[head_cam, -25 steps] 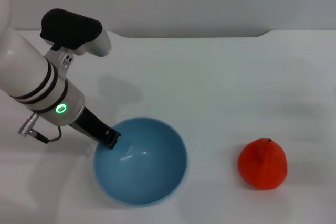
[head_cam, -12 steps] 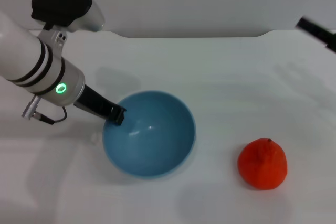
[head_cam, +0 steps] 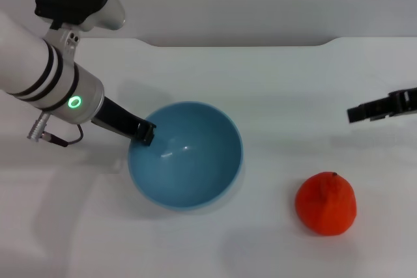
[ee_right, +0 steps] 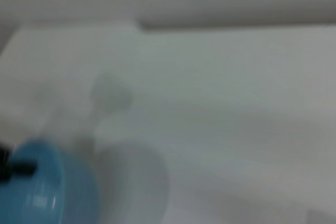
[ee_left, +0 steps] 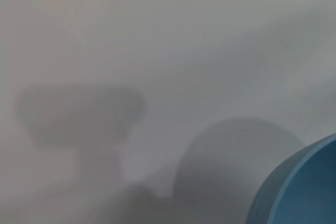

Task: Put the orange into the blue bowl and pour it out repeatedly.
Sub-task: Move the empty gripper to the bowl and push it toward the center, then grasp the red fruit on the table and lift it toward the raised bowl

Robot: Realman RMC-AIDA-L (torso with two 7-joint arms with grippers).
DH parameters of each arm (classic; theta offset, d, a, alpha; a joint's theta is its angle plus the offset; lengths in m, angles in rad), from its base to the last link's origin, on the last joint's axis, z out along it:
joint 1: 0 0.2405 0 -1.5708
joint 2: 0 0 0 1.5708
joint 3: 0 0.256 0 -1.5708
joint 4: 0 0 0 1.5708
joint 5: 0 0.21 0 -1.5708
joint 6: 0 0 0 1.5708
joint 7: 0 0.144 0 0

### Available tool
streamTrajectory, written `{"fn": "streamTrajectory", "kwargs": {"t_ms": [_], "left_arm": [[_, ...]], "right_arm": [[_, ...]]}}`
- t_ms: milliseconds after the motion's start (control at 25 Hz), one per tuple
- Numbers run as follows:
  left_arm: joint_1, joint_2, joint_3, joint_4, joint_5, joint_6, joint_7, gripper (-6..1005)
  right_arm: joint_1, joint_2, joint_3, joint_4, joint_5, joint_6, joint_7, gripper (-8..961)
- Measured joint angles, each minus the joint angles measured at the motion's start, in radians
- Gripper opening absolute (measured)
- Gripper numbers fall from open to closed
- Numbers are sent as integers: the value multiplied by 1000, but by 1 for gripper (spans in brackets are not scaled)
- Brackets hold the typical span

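Note:
The blue bowl (head_cam: 195,170) is light blue, glossy and empty, and sits left of centre in the head view. My left gripper (head_cam: 144,133) is shut on its left rim, and the bowl casts a shadow on the table beneath it. The bowl's edge also shows in the left wrist view (ee_left: 302,187) and in the right wrist view (ee_right: 50,190). The orange (head_cam: 326,203), red-orange with a small stem nub, rests alone on the table at the right front. My right gripper (head_cam: 357,113) reaches in from the right edge, above and behind the orange, apart from it.
The white table (head_cam: 273,96) ends at a far edge against a grey wall, with a notch at the back right. Open tabletop lies between the bowl and the orange.
My left arm has carried the bowl away from the front edge and slightly right. My right gripper has come into view from the far right and dropped closer to the orange, which has stayed put.

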Motion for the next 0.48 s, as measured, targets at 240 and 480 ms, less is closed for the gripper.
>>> {"fn": "streamTrajectory", "kwargs": {"t_ms": [240, 480], "left_arm": [[-2, 0, -14, 0, 0, -7, 1, -1], [-4, -1, -8, 0, 0, -8, 6, -1]], "right_arm": [[39, 25, -172, -54, -58, -64, 65, 586], [54, 37, -329, -27, -83, -51, 116, 550]]}}
